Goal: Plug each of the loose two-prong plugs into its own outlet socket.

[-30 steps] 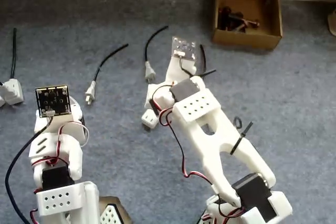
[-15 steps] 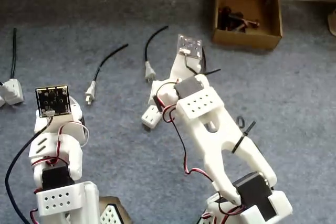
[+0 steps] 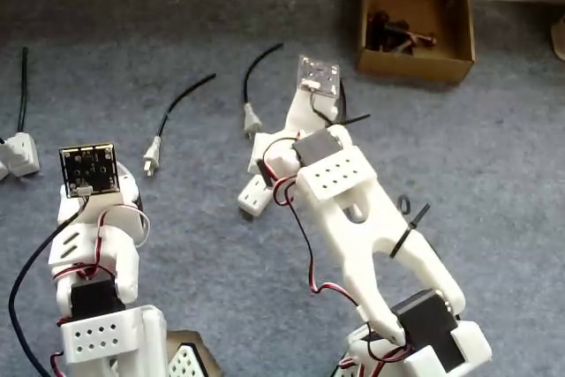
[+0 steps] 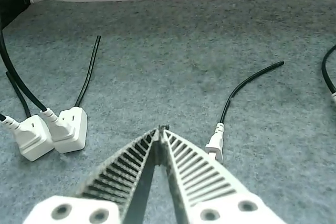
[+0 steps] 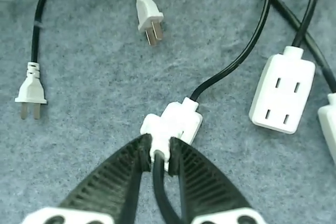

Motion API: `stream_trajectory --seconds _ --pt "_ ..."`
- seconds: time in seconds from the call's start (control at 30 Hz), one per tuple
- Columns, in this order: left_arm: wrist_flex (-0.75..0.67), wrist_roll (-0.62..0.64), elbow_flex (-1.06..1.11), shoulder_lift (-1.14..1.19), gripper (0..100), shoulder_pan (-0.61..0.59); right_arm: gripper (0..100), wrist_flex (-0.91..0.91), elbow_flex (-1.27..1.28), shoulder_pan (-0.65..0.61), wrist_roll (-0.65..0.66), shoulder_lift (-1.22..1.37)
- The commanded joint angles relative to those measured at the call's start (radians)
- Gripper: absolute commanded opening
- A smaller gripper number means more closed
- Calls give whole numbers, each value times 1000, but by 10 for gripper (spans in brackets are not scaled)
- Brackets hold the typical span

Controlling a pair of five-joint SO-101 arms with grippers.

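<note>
My right gripper (image 5: 160, 150) is shut on a white two-prong plug (image 5: 160, 155) whose black cord runs back between the fingers. That plug sits against a small white outlet socket (image 5: 173, 123), seen in the high view mid-table as the socket (image 3: 254, 196) under the right arm. Two loose white plugs (image 5: 148, 20) (image 5: 30, 93) lie beyond it, in the high view at plug (image 3: 252, 121) and plug (image 3: 151, 159). My left gripper (image 4: 160, 129) is shut on nothing, hovering just short of the loose plug (image 4: 216, 145).
A free double outlet socket (image 5: 281, 90) lies beside the held one. Two white sockets (image 4: 50, 132) with black cords rest at the table's left, shown in the high view as a socket (image 3: 19, 154). A cardboard box (image 3: 415, 57) of dark parts stands at the back right.
The right arm's wrist has shifted slightly away and to the right, and the small socket under it has turned and slid a little. The left arm has stayed still.
</note>
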Motion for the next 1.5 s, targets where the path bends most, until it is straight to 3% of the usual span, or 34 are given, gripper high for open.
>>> stream_trajectory --seconds 0.0,0.47,1.47 --pt "-21 12 -8 4 6 -2 5 -25 -51 15 -5 -8" --pt "-21 12 -8 4 6 -2 5 -61 -50 15 32 61" --pt "-21 12 -8 4 6 -2 5 81 -73 -36 31 59"
